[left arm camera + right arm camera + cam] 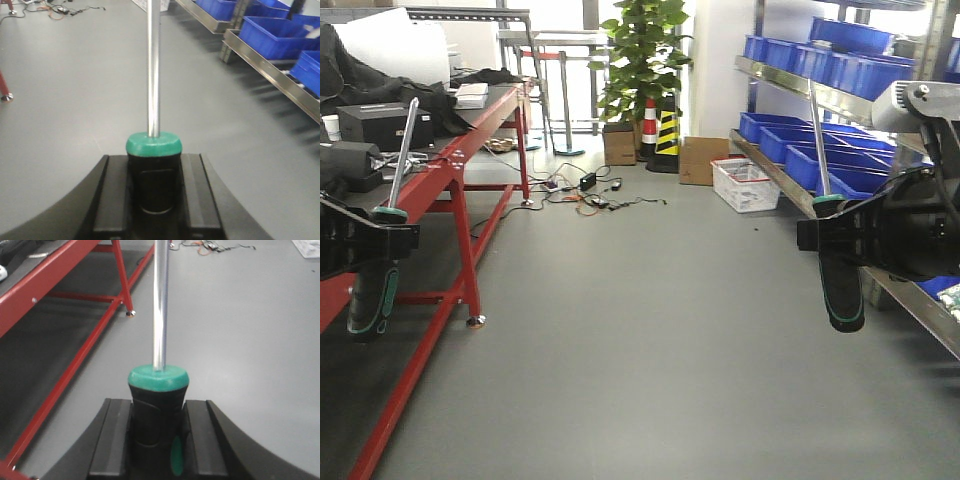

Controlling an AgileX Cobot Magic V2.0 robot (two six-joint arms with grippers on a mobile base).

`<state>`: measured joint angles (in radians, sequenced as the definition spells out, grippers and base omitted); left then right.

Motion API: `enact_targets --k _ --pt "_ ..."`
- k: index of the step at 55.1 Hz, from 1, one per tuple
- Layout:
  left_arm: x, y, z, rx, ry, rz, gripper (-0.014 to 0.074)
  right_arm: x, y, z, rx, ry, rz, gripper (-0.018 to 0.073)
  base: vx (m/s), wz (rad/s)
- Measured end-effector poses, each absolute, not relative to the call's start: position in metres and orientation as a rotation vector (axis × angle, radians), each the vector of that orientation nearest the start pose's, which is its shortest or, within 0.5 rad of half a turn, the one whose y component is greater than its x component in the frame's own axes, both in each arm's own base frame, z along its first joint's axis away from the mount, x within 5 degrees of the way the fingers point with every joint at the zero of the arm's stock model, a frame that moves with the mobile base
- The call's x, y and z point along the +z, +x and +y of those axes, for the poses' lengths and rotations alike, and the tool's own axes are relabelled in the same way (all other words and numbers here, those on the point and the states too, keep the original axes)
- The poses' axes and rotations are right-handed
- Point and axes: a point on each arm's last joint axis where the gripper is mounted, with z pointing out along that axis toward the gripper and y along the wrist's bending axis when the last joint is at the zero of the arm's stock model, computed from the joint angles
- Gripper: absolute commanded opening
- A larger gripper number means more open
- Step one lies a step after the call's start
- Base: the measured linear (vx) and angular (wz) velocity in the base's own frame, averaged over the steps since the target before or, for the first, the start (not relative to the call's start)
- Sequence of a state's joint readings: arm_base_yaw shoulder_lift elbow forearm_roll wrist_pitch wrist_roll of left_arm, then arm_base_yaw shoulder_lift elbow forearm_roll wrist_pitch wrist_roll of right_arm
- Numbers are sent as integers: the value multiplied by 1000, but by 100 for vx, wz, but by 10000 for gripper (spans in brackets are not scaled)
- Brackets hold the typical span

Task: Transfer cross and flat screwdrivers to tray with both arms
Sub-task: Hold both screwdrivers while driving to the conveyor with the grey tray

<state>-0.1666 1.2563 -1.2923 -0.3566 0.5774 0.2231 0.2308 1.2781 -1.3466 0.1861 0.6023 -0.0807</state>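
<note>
Both screwdrivers are held upright in the air, silver shafts pointing up. In the front view my left gripper (378, 240) is shut on the black, green-trimmed handle of one screwdriver (372, 292) at the left edge. My right gripper (832, 234) is shut on the handle of the other screwdriver (842, 290) at the right. The left wrist view has the fingers (116, 192) pressed against both sides of the handle (153, 172) just under its green collar. In the right wrist view the handle (156, 415) is clamped the same way by the right gripper (157, 410). The tray is out of view.
A red-framed workbench (460, 160) with black equipment runs along the left. Metal shelving (790, 85) holding blue bins (820, 165) lines the right. Grey floor lies between, with cables (590, 197), a white basket (745, 185), cardboard boxes, cones and a plant (642, 50) at the far end.
</note>
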Motion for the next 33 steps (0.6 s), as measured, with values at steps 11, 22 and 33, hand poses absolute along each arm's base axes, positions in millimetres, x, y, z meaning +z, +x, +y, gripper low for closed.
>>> enact_targets --k 11,22,33 --pt "419 270 -63 -349 211 1993 -6 427 272 74 299 -226 2008 -8 61 17" --pt "419 270 -63 -348 212 1993 -6 427 272 74 301 -225 2008 -8 59 0" --pt "419 270 -63 -348 212 1993 -6 427 272 74 302 -225 2007 -8 54 -27"
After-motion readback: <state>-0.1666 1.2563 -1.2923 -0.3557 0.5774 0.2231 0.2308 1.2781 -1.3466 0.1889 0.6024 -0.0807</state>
